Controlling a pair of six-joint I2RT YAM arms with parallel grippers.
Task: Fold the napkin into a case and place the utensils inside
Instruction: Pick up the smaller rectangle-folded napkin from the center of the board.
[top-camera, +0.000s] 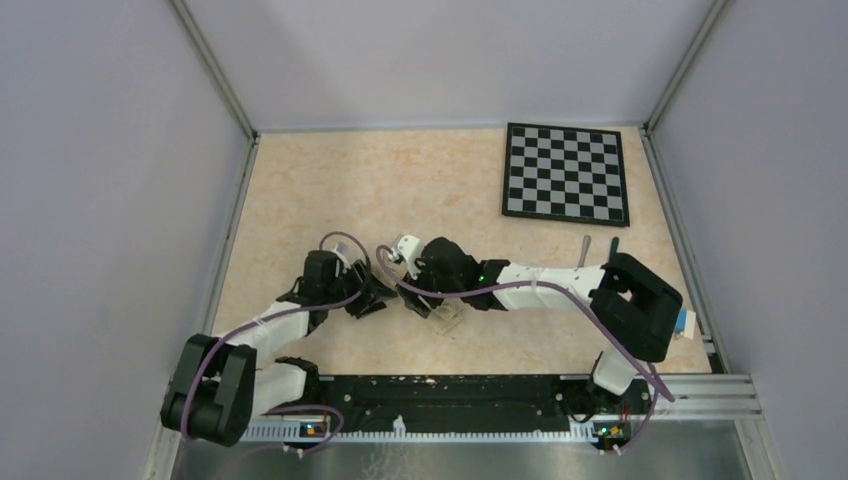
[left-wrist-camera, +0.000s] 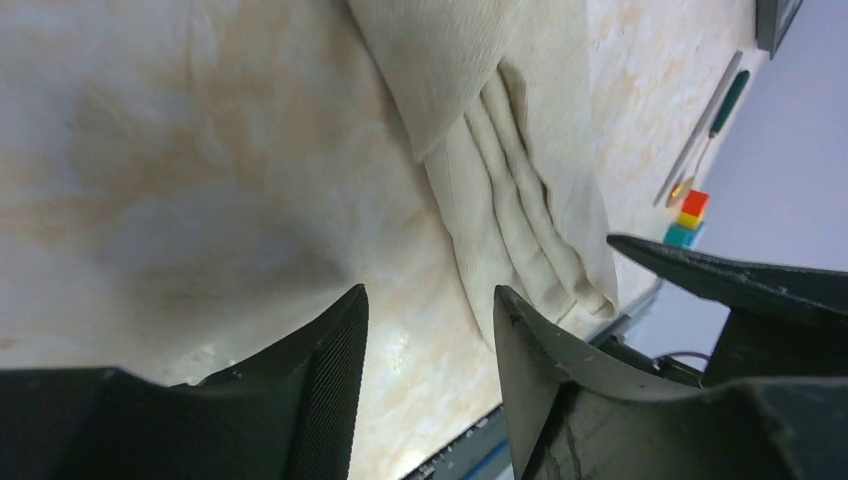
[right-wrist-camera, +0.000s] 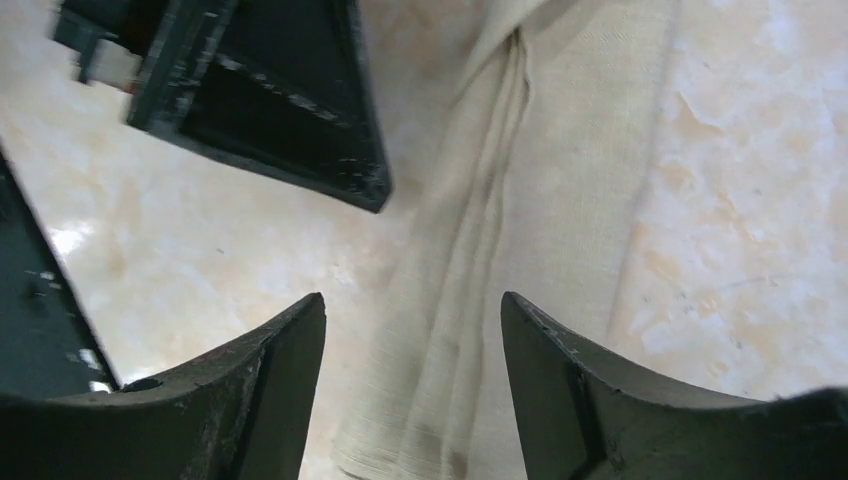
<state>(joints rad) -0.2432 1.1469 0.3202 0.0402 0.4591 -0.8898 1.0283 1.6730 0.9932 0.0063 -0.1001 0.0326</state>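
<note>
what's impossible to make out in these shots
Beige cloth napkin: top view, mostly hidden under both arms; wrist views, cut by the top edge.
Silver knife and dark-handled spoon: top view, only ends show past the right arm.
Small coloured blocks: top view, mostly behind the right arm's elbow.

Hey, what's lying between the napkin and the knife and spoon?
Nothing. In the left wrist view, only a bare strip of table separates the napkin from the knife and spoon.
</note>
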